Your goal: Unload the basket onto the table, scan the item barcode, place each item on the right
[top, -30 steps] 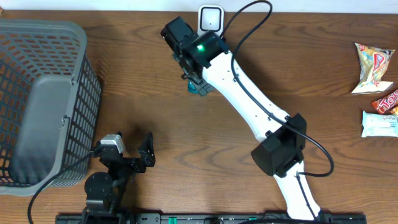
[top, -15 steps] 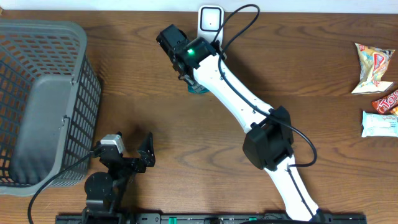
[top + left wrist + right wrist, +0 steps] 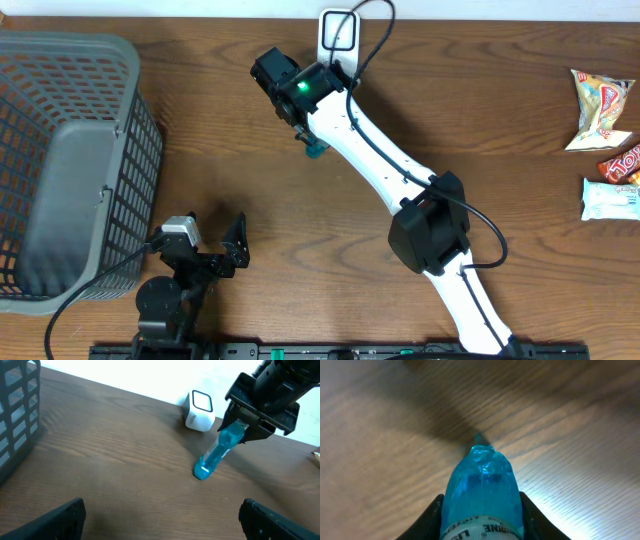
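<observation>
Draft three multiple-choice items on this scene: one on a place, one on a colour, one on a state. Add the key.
1. The grey basket stands:
A) at the robot's far left
B) dead centre
C) at the robot's far right

2. The bottle is:
A) red
B) blue
C) yellow

3. The right gripper is:
A) wide open over bare wood
B) shut on the bottle
C) inside the basket

Key:
1 A, the overhead view shows it at the left edge.
2 B, both wrist views show clear blue.
3 B, its fingers press both sides of the tilted bottle.
</observation>
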Robot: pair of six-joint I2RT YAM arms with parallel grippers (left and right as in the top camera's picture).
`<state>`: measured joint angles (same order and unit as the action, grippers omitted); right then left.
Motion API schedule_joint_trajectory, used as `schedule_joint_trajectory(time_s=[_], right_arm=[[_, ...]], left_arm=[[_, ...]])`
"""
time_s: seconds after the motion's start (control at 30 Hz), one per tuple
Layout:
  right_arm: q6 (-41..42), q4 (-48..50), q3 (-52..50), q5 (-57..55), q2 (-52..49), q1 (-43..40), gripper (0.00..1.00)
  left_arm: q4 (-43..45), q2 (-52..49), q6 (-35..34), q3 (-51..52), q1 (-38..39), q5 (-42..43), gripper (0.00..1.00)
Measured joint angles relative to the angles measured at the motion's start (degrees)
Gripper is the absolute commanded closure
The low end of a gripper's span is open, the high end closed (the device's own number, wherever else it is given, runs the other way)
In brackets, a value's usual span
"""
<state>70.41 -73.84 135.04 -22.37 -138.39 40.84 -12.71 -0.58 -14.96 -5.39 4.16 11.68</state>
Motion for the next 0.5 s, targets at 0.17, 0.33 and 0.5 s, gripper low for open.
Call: schedule_joint_trajectory(time_s=[0.17, 0.33, 0.5], right_arm=[[-25.5, -0.5, 0.0, 0.0, 0.0, 0.0, 0.73], [-50.1, -3.1, 0.0, 1.1, 0.0, 0.0, 0.66], [-65.4, -2.1, 0.0, 5.2, 0.2, -0.1, 0.68]], left_arm=[[0.0, 0.0, 0.0, 0.0, 0.0, 0.0, 0.02], [0.0, 0.0, 0.0, 0.0, 0.0, 0.0, 0.02], [0.0, 0.0, 0.0, 0.0, 0.0, 0.0, 0.02]])
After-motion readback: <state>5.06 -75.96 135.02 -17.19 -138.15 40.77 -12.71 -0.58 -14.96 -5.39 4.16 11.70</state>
